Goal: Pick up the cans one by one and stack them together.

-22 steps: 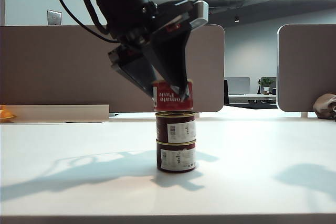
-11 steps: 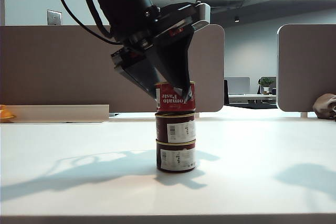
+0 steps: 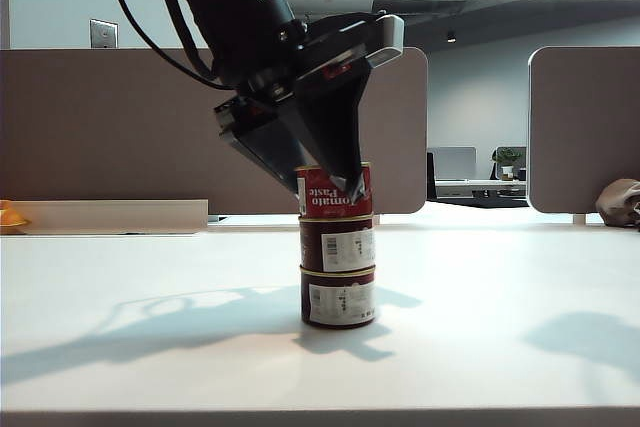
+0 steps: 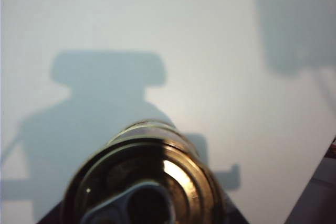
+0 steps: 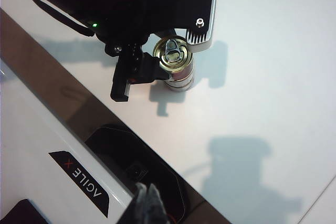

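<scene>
Three cans in one stack on white worktop [image 3: 120, 277]: two maroon cans [image 3: 338, 269] below, red Tomato Paste can [image 3: 335, 192] on top, label upside down. Left hand [image 3: 330, 179] partly open, fingers clamped on red can's sides, can resting on stack directly beneath hand. Gold pull-tab lid [image 4: 144, 187] at bottom of left wrist view. Right hand [image 5: 149, 203] shut, empty, well apart from stack, raised over worktop.

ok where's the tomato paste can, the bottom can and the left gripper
tomato paste can [image 3: 335, 193]: exterior view, on its red label, top of the stack.
bottom can [image 3: 338, 302]: exterior view, on its white barcode panel.
left gripper [image 3: 333, 179]: exterior view, midway between the fingertips, closed on the tomato paste can.
</scene>
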